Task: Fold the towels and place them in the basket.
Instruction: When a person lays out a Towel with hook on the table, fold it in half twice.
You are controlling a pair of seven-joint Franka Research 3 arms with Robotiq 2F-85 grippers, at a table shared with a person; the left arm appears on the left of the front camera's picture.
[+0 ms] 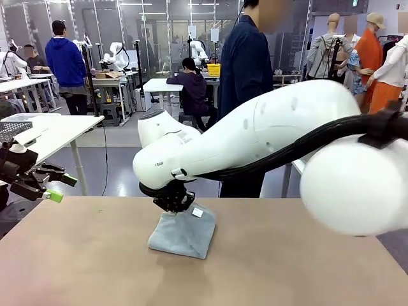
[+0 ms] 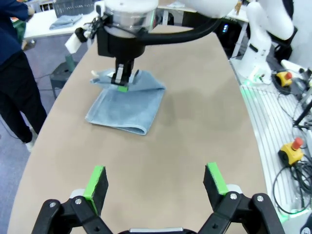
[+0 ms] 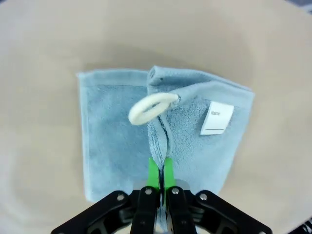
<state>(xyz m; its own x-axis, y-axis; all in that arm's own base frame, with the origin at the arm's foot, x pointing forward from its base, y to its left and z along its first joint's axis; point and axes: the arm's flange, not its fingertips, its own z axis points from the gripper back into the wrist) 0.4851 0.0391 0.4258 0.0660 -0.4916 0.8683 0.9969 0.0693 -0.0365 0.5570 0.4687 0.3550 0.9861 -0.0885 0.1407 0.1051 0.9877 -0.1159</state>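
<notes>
- Tool, right: the right gripper [image 3: 160, 168] is clenched on an edge of the pale blue-grey towel [image 3: 112, 126], pinching two layers of terry between its green pads and holding that edge raised.
- Tool, left: the left gripper [image 2: 158, 183] is released, jaws wide, hovering over the near-left part of the table [image 1: 287, 268], well apart from the towel.
- Location of work: the towel lies partly folded near the table's middle, on the person's side. Its white label [image 3: 217, 118] and loop [image 3: 151, 107] face up.
- Step in hand, as judged: carrying the pinched edge over to complete a fold.
- Recommendation: keep the pinch firm and low, and draw the edge straight across so that corners meet corners. Lay it flat before letting go — a high lift risks dragging the whole towel.
- Recommendation: the free gripper could pin the resting half if it slides.
- Count, work table: towels — one; labels, one; loops, one.
- Count, grippers: two.
- Count, side table: one mesh basket [image 2: 73, 7]. Whether it is the task's basket, I cannot tell.
</notes>
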